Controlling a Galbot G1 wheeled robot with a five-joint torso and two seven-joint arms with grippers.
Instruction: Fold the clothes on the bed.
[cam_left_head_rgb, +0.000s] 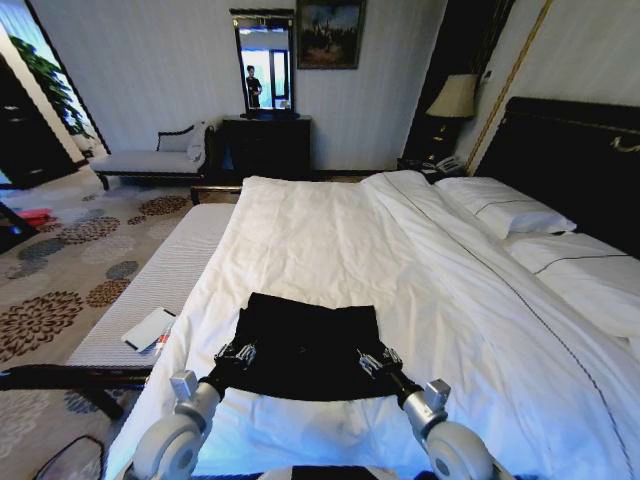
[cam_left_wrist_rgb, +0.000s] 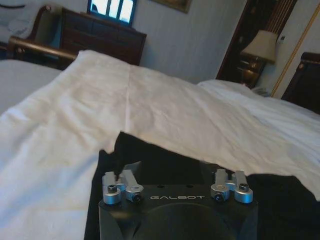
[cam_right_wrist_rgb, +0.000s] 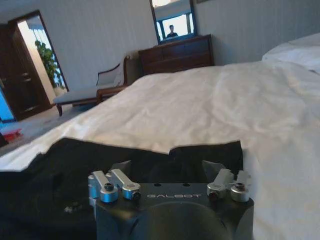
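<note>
The clothes (cam_left_head_rgb: 305, 345) lie as a flat black rectangle on the near part of the bed's white duvet (cam_left_head_rgb: 330, 240). My left gripper (cam_left_head_rgb: 237, 355) rests at the garment's near left corner and my right gripper (cam_left_head_rgb: 378, 362) at its near right corner. In the left wrist view the left gripper (cam_left_wrist_rgb: 170, 167) stands open low over the black clothes (cam_left_wrist_rgb: 280, 200), fingers spread. The right wrist view has the right gripper (cam_right_wrist_rgb: 167, 165) open too, just above the clothes (cam_right_wrist_rgb: 55, 175), with white duvet (cam_right_wrist_rgb: 225, 105) beyond.
Two pillows (cam_left_head_rgb: 505, 205) and the dark headboard (cam_left_head_rgb: 570, 150) are at the right. A pale striped pad (cam_left_head_rgb: 160, 290) with a white booklet (cam_left_head_rgb: 148, 328) adjoins the bed's left side. A chaise (cam_left_head_rgb: 150, 158), dresser (cam_left_head_rgb: 265, 145) and lamp (cam_left_head_rgb: 453, 97) line the far wall.
</note>
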